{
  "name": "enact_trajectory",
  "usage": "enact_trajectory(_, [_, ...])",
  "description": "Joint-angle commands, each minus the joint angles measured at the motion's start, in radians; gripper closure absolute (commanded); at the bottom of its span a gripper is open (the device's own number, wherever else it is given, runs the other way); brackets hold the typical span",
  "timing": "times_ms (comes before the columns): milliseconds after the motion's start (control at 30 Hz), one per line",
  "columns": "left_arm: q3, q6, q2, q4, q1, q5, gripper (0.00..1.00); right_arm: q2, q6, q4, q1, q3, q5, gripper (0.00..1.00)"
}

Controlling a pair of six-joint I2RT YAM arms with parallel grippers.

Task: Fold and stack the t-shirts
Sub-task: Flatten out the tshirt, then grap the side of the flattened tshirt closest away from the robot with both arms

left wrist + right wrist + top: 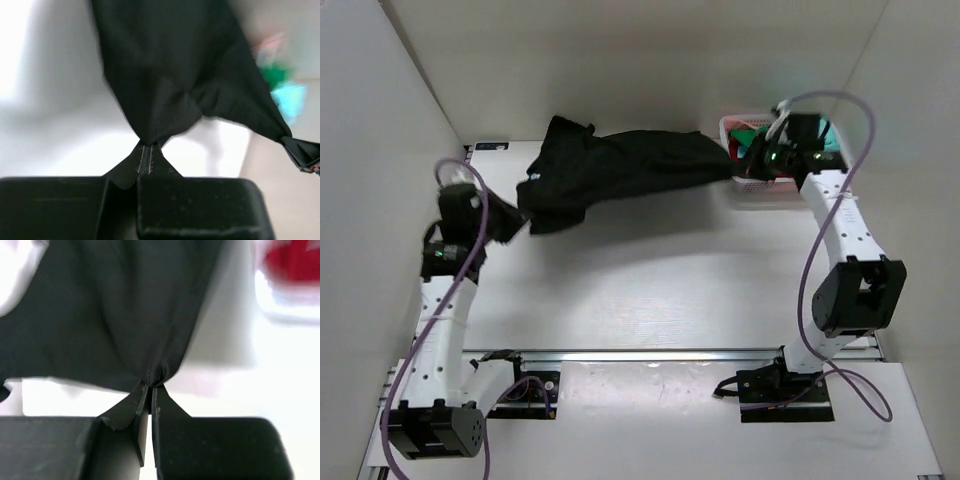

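Black t-shirt (620,165) slung between both arms above the table, running from 9 o'clock to the basket (765,192) at 2 o'clock. Left gripper (148,152) and right gripper (151,387) each pinch a bunched fold of cloth, jaws pressed together on it. The fabric looks light, limp and sagging. Corners or seams probably give the best hold, since mid-panel grips would likely bunch it.

Overhead rear view, two close wrist views, sharing black t-shirt (620,165)

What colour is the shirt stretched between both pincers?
Plain black; the t-shirt shows best in the top external view.
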Motion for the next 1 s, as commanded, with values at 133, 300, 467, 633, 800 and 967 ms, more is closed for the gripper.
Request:
enact_trajectory(133, [-0.443,-0.116,-0.162,0.064,-0.079,0.023,1.0,-0.12,0.026,0.041,0.028,-0.545,0.053,1.0])
enact_trajectory(300, [-0.604,-0.141,-0.277,-0.032,-0.062,0.025,1.0,-0.199,0.024,-0.017,0.07,-0.721,0.167,1.0])
enact_trajectory(467, [-0.613,-0.208,-0.369,-0.18,-0.102,0.005,1.0,-0.225,0.026,-0.093,0.088,-0.762,0.204,1.0])
enact_trajectory(633, [-0.621,-0.216,-0.371,-0.208,-0.088,-0.006,1.0,-0.203,0.018,-0.092,0.065,-0.767,0.207,1.0])
enact_trajectory(800, [-0.593,-0.193,-0.224,-0.091,-0.068,-0.03,1.0,-0.12,0.009,-0.095,0.064,-0.651,0.202,1.0])
enact_trajectory(967, [-0.477,-0.118,-0.064,-0.033,-0.004,-0.066,1.0,-0.036,-0.005,-0.104,0.035,-0.565,0.198,0.99])
